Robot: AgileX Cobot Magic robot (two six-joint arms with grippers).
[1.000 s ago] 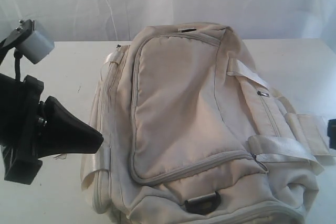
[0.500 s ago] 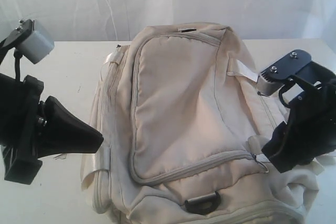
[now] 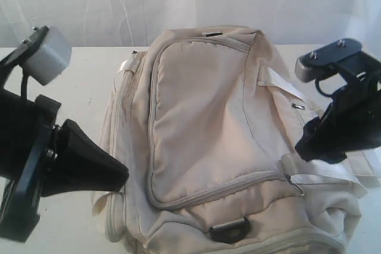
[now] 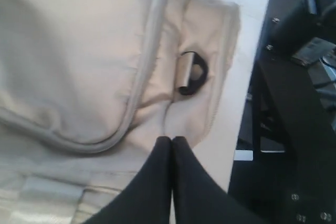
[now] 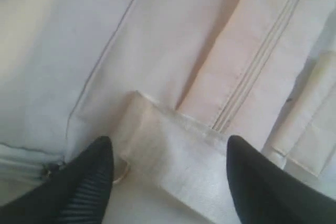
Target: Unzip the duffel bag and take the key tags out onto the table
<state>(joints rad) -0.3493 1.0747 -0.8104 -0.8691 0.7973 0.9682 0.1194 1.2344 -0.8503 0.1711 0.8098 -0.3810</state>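
The cream duffel bag (image 3: 208, 141) lies zipped on the white table (image 3: 89, 81), filling the middle of the exterior view. Its grey zipper (image 3: 220, 191) curves round the front panel, and a black D-ring (image 3: 229, 230) sits at the near end. My left gripper (image 3: 122, 176) is shut with nothing in it, its tips (image 4: 171, 139) at the bag's left side near the D-ring (image 4: 190, 73). My right gripper (image 5: 169, 153) hangs open over a shiny webbing strap (image 5: 184, 156) on the bag's right side (image 3: 315, 147). No key tags show.
A second zipper pull (image 3: 297, 106) lies on the bag's right side pocket. In the left wrist view the table edge (image 4: 247, 103) drops to dark equipment (image 4: 299, 40) beyond. White curtain behind the table.
My right arm came in from the right edge over the bag's right side, then lifted slightly. My left arm shifted a little toward the bag.
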